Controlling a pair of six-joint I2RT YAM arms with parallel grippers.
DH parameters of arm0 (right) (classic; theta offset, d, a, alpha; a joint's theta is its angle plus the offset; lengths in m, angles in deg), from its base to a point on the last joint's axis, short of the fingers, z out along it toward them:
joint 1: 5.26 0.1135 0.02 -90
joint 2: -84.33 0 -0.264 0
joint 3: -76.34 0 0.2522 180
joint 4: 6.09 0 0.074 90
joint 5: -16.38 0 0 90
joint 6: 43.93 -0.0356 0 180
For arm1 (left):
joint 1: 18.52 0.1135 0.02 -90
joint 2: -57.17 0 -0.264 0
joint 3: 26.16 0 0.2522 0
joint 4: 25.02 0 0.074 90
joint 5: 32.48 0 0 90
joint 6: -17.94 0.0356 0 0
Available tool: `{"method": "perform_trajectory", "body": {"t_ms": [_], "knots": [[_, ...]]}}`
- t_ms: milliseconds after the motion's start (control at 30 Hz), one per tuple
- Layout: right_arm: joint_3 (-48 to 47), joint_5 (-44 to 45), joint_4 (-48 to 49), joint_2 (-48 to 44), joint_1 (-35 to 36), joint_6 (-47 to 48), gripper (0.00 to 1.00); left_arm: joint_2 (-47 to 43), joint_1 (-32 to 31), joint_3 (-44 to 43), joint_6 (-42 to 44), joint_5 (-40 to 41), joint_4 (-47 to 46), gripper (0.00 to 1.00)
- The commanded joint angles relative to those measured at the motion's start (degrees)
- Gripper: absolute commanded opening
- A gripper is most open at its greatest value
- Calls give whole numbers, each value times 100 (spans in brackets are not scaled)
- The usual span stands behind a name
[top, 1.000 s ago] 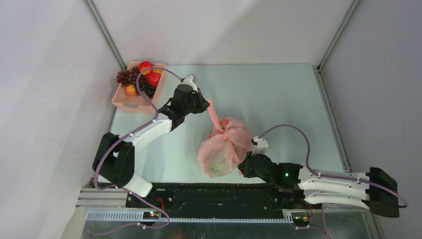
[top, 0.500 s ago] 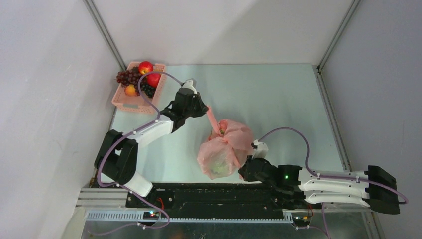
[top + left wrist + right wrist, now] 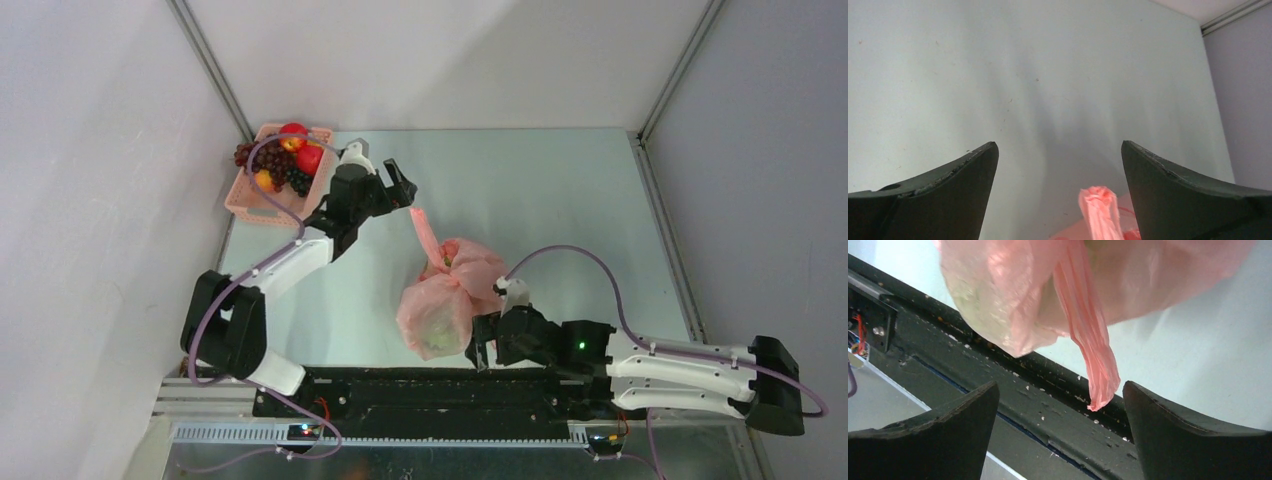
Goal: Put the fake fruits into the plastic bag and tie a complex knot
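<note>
pink plastic bag point(image 3: 450, 300), bunched at the neck and bulging, sits midway on the counter point(image 3: 560, 200). pink lattice basket point(image 3: 243, 205) at the far left corner holds grapes point(image 3: 262, 155), red apples point(image 3: 309, 158). left jaws and right jaws gape wide, empty.

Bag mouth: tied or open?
Tied shut, apparently: the plastic bag is cinched at its neck, and both twisted handle ends stick out loose.

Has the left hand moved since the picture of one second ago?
Yes. The left hand has let go of the bag handle and drawn back from it, toward the pink basket.
</note>
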Motion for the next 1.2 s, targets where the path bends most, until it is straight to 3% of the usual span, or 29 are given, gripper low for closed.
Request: {"method": "perform_trajectory", "body": {"t_ms": [0, 267, 567, 733, 900, 1167], "knots": [[-644, -60, -295, -147, -285, 560, 99, -669, -27, 112, 131, 148, -207, 99], [-1061, -615, -357, -468, -1679, 1546, 99, -1671, 41, 440, 347, 422, 512, 99], [-1141, -1605, -415, -952, -4275, 2072, 99, -3313, 428, 1005, 423, 297, 1567, 99], [-1578, -1826, -625, -1378, -5450, 2464, 99, -4313, 535, 922, 1101, 811, 2620, 99], [-1976, -1721, -613, -1807, -5997, 2947, 99, -5059, 531, 584, 1627, 1297, 3305, 99], [-1568, -937, -85, -2944, -6060, 3341, 99, -6211, 533, 1015, 2241, 1862, 3214, 99]]}}
